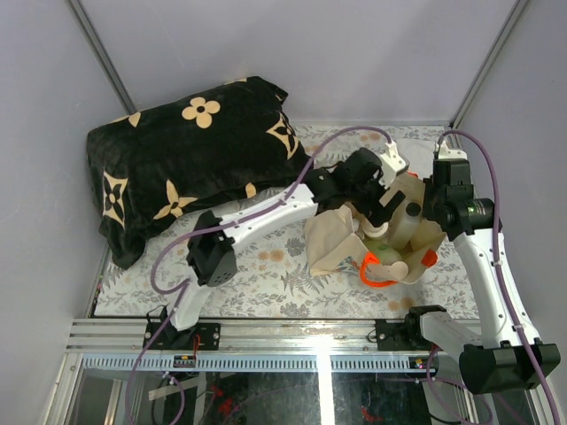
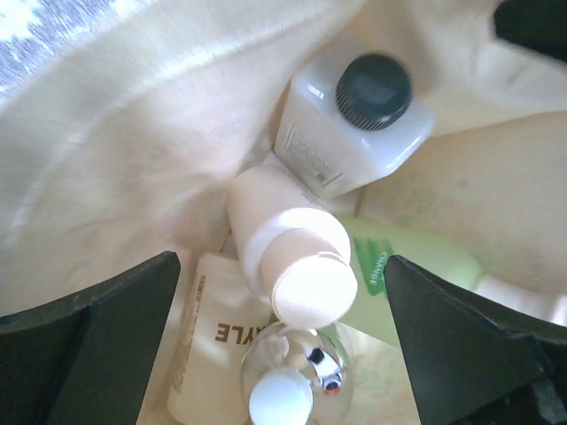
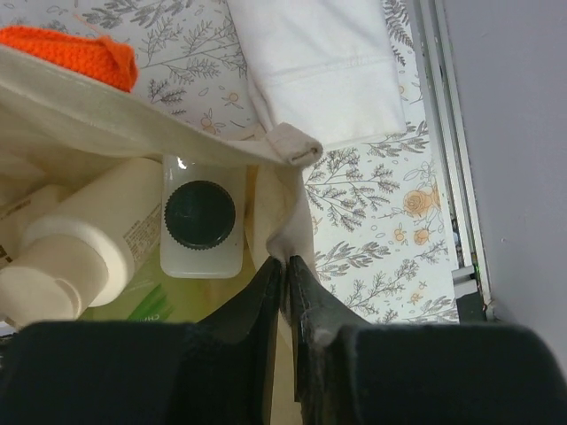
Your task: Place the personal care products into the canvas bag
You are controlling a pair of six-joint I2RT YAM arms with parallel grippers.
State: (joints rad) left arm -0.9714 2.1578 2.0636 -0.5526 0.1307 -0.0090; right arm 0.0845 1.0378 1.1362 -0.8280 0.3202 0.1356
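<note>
Five bottles [image 2: 292,257] (two cream) inside bag [image 2: 133,133].

The overhead camera looks down from above and behind the arms [image 1: 266,215]; the bag [image 1: 332,241] sits toward 3 o'clock. Both wrist cameras peer down into it at close range, sharing the dark-capped bottle [image 2: 354,119] [image 3: 200,226].

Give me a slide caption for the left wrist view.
Inside the canvas bag: white bottle, cream bottle, green bottle and clear bottle, framed by the open left jaws.
</note>
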